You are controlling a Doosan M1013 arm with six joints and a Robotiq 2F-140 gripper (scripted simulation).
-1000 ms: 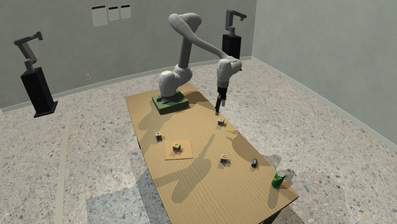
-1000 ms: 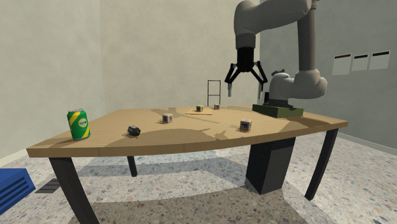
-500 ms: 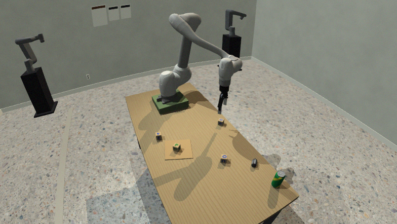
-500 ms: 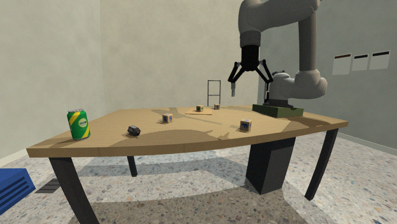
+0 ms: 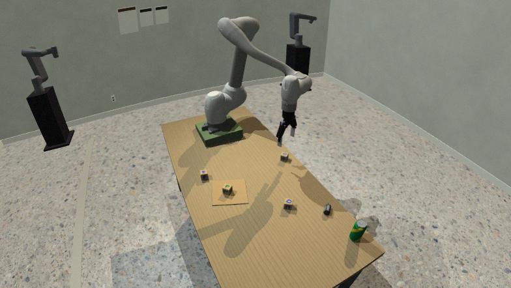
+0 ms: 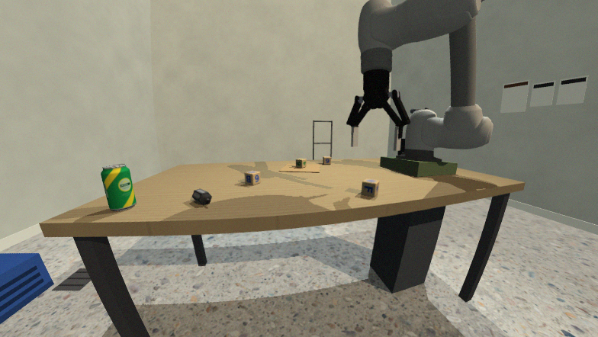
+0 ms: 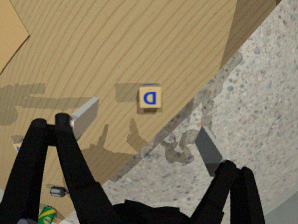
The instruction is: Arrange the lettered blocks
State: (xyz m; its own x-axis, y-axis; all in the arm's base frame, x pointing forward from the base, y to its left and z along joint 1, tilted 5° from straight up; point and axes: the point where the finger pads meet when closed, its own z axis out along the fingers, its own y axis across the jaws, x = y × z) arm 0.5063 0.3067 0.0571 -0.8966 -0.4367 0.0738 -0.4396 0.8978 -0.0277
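My gripper (image 5: pixel 285 137) is open and empty, hanging high over the table's right side. A wooden block with a blue D on top (image 7: pixel 149 98) lies on the table below it, near the edge; it also shows in the top view (image 5: pixel 284 156) and the exterior view (image 6: pixel 370 187). In the wrist view the gripper (image 7: pixel 143 129) frames this block between its fingers. A block with a green letter (image 5: pixel 227 189) sits on the tan mat (image 5: pixel 231 193). A block with a blue mark (image 5: pixel 203 174) lies off the mat to its left. Another blue-marked block (image 5: pixel 287 203) lies to the right of the mat.
A small black object (image 5: pixel 326 209) and a green and yellow can (image 5: pixel 358 230) stand near the table's far right edge. The arm's green base (image 5: pixel 219 133) is at the table's other end. The table edge runs close beside the D block.
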